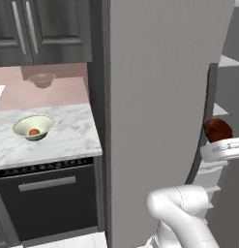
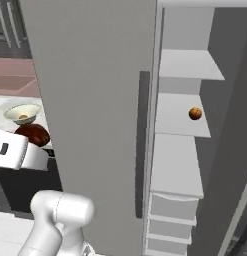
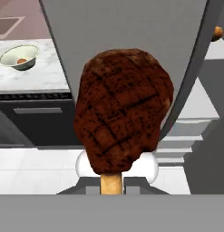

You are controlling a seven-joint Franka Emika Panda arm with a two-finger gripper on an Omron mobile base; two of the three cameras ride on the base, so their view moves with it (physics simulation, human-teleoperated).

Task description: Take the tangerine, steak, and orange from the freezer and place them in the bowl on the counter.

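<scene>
From the left base view, steak sat high at the right edge, just past the freezer door's edge, riding on top of the white wrist. Bowl was on the counter well to the left, with one small orange fruit already inside. Door stood between arm and bowl, so the path had to swing around its edge

Right base view: steak showed at the left, just above the wrist and below the bowl in frame, in front of the counter's edge. Freezer was open on the right; one orange ball was left on a pale shelf. That made one fruit delivered, steak in transit, one fruit left to fetch, as I judged it

Hand view: steak took up the centre, gripper pressed together on its pale bone end at the bottom, fingertips visible on both sides of the bone. Bowl lay far off at upper left on the counter; ball peeked at upper right past the door edge

Step in hand: carrying steak out of the freezer toward the bowl. Next move called for clearing the door edge, bringing the hand over the bowl's rim, lowering, then spreading the fingers. Grip was only on the thin end, so a fast swing could make the steak pivot or slip
</scene>
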